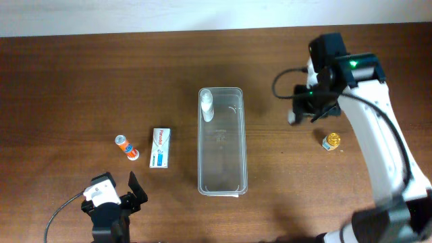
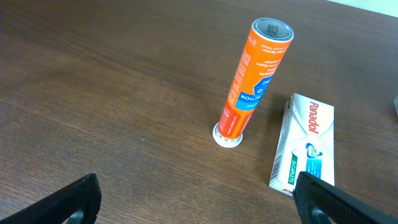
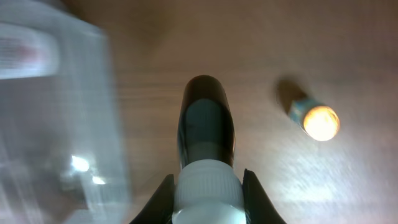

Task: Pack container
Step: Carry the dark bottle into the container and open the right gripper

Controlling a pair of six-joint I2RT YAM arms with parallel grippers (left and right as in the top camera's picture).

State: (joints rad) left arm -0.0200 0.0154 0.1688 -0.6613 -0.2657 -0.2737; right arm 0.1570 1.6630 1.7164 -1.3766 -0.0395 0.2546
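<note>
The clear plastic container (image 1: 222,165) lies lengthwise at the table's middle, with a small white bottle (image 1: 206,104) in its far end; its blurred wall shows in the right wrist view (image 3: 56,124). My right gripper (image 3: 208,186) is shut on the white cap of a dark bottle (image 3: 206,124), held above the table to the right of the container (image 1: 295,116). My left gripper (image 2: 193,199) is open and empty near the front edge, short of an orange tube (image 2: 252,78) and a white-and-blue carton (image 2: 305,143).
A small yellow-capped bottle (image 1: 331,141) stands on the table right of the container, also in the right wrist view (image 3: 317,120). The orange tube (image 1: 126,146) and carton (image 1: 160,148) lie left of the container.
</note>
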